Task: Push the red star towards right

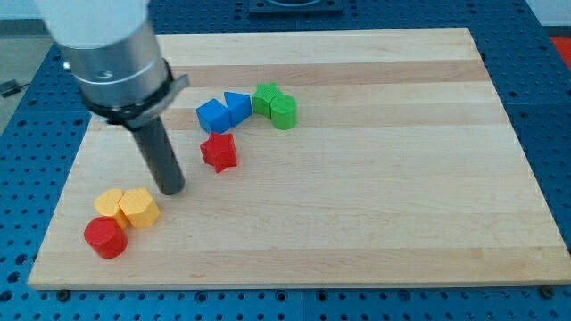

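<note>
The red star (219,152) lies on the wooden board (375,178), left of the board's middle. My tip (172,189) rests on the board to the left of the star and slightly below it, a short gap apart. The dark rod rises from the tip up to the grey arm body at the view's top left.
Above the star, a blue block (212,116) and a blue wedge-like block (238,108) touch each other, with a green star-like block (265,96) and a green cylinder (283,112) to their right. At lower left sit two yellow blocks (111,204) (140,207) and a red cylinder (105,237).
</note>
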Available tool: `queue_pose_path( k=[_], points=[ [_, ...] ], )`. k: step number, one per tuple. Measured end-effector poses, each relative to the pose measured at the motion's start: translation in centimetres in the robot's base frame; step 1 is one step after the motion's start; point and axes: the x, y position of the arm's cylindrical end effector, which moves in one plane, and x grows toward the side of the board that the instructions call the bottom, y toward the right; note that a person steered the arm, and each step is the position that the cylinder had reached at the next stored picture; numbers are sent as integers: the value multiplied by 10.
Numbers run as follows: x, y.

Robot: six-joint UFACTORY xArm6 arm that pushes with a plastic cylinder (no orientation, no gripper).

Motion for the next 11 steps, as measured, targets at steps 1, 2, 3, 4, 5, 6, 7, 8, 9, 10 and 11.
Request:
queue_pose_path(
  k=[1, 2, 3, 4, 5, 6, 7, 8, 9, 10, 11],
  points=[
    [-27, -7],
    [-48, 37],
    [-48, 85],
    [-48, 94],
    [-39, 77],
    [-21, 90],
    [-20, 120],
    [-19, 129],
    [-2, 131],
    [3, 151],
    [-4, 161]
  ],
)
